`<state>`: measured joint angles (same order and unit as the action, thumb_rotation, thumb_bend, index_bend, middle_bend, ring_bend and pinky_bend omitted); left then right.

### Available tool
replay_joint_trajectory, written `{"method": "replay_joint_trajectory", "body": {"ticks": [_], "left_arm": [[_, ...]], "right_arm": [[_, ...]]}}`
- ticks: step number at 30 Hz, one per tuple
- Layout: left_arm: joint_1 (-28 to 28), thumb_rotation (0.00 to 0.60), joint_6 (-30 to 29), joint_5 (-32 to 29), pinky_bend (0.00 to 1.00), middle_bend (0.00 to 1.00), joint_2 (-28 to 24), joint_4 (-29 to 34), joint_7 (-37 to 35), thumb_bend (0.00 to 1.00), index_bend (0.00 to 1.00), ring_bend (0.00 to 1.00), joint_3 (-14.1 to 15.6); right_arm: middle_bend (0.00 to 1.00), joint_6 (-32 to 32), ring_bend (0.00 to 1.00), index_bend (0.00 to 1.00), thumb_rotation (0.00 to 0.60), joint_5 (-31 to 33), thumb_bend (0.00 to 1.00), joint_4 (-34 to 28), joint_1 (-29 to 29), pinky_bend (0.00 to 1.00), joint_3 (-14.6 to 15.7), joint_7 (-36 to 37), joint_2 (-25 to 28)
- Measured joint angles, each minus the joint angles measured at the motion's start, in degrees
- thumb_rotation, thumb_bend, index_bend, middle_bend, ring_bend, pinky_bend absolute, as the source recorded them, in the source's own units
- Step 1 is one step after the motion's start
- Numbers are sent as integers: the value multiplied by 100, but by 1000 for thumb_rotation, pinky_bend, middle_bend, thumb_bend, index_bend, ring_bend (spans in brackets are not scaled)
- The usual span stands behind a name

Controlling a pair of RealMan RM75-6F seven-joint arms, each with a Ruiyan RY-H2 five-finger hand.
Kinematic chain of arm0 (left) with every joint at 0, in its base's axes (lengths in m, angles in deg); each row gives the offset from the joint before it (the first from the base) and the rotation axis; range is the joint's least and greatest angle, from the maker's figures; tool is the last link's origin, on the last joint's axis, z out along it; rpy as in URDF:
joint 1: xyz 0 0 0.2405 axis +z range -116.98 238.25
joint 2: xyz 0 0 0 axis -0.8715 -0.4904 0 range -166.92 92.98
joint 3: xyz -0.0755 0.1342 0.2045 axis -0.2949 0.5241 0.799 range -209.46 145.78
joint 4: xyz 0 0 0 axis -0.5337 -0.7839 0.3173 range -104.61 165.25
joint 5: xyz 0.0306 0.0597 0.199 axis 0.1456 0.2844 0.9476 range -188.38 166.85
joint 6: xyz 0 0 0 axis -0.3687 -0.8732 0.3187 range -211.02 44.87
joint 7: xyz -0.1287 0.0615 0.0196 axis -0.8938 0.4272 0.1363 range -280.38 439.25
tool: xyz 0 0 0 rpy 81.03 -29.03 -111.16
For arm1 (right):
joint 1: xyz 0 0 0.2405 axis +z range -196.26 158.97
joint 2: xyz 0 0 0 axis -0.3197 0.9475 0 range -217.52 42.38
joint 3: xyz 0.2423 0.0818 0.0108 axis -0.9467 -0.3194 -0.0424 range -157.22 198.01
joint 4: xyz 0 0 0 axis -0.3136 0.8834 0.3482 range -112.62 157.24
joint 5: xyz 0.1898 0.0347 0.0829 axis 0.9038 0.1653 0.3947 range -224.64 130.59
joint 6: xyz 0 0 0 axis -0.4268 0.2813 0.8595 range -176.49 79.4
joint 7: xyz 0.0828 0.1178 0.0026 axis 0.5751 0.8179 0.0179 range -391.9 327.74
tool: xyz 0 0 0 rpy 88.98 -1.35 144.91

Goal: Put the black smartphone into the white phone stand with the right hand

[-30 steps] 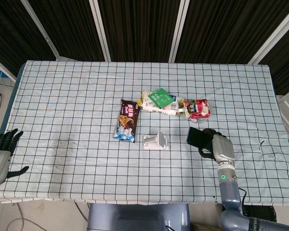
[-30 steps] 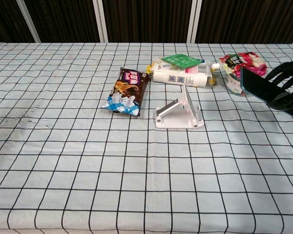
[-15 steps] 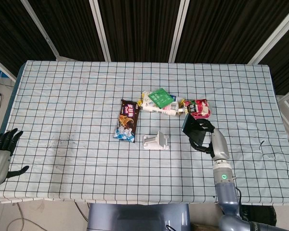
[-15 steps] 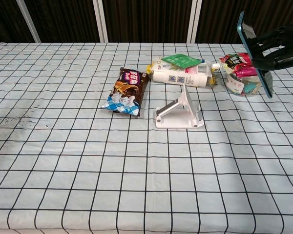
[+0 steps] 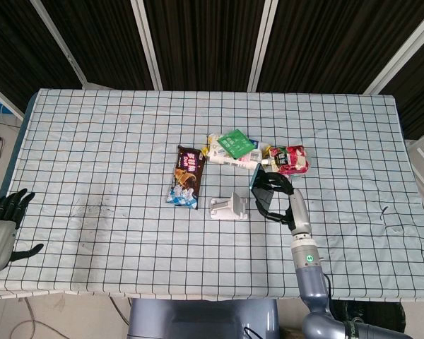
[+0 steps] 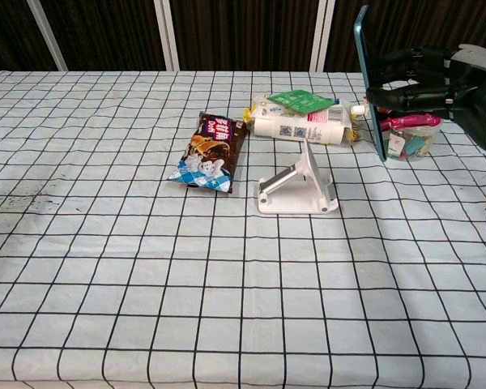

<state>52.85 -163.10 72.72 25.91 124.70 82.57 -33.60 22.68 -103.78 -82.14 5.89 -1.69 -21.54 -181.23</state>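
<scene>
We see the white phone stand [image 6: 298, 184] on the counter [image 6: 146, 267] nearest us, its sloped rest rising toward the right. Up and to the right of it, our right hand [image 6: 421, 77] grips the black smartphone [image 6: 370, 81] on edge, long axis near vertical, clear of the stand. Our left hand [image 5: 3, 226] hangs well apart, fingers spread, holding nothing.

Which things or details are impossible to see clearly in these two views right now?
- Smartphone screen: chest view shows it only edge-on; in the head view the right hand covers part of it.
- Red pouch: partly behind the phone and hand in the chest view.
- Left hand: cut by the head view's left edge, absent from the chest view.
- Package labels: too small to read.
</scene>
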Motion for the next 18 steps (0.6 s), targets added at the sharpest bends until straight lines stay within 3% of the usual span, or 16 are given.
{"method": "replay_joint_trajectory", "body": {"ticks": [18], "left_arm": [[24, 600, -79, -27, 0, 0, 90, -10, 170, 0, 0, 0, -20]], "right_arm": [[688, -1431, 413, 765, 600, -1327, 579, 946, 26, 265, 303, 2868, 427]]}}
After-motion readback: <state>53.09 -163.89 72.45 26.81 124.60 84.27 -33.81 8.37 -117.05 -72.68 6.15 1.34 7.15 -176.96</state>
